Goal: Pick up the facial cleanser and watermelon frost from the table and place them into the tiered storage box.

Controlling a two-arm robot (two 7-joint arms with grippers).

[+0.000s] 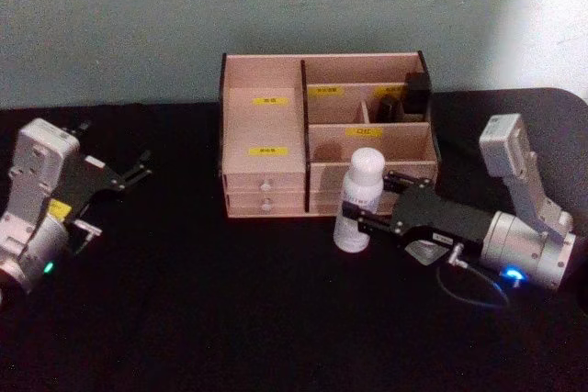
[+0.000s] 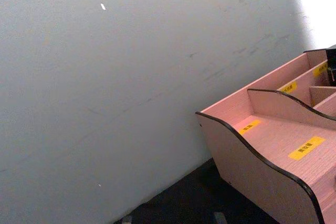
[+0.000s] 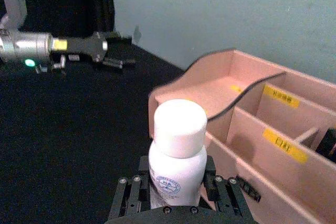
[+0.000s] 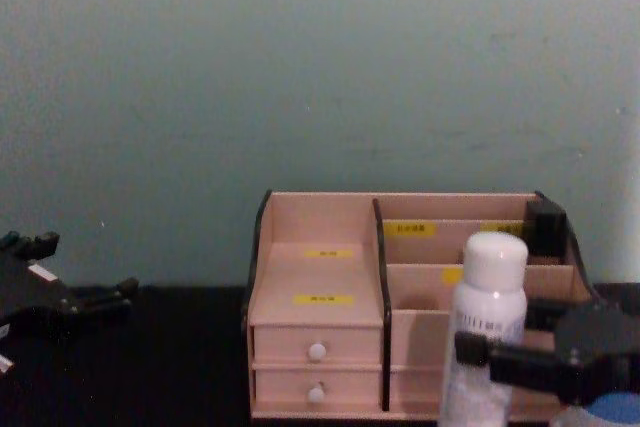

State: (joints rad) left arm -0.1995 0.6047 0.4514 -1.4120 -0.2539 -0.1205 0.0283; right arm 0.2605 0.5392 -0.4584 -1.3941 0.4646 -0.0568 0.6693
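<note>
Head view: right of centre, the right end effector (image 1: pixel 367 204) clamps a smooth white plastic bottle with a rounded cap (image 1: pixel 364 174). The bottle is held just above the black cloth-covered desk (image 1: pixel 230 319), just before the pale pink wooden tiered storage box (image 1: pixel 266 135). The left end effector (image 1: pixel 138 164) idles far left, fingers apart.

Right wrist view: the grip sits below the bottle's middle — the slick cylinder could tilt or slip when raised.

Chest view: lifted too little, it may clip the box's dark-edged stepped wall.

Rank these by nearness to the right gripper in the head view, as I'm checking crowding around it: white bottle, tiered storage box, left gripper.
1. white bottle, held in the right gripper.
2. tiered storage box, just behind the bottle.
3. left gripper, far off on the robot's left.
</note>
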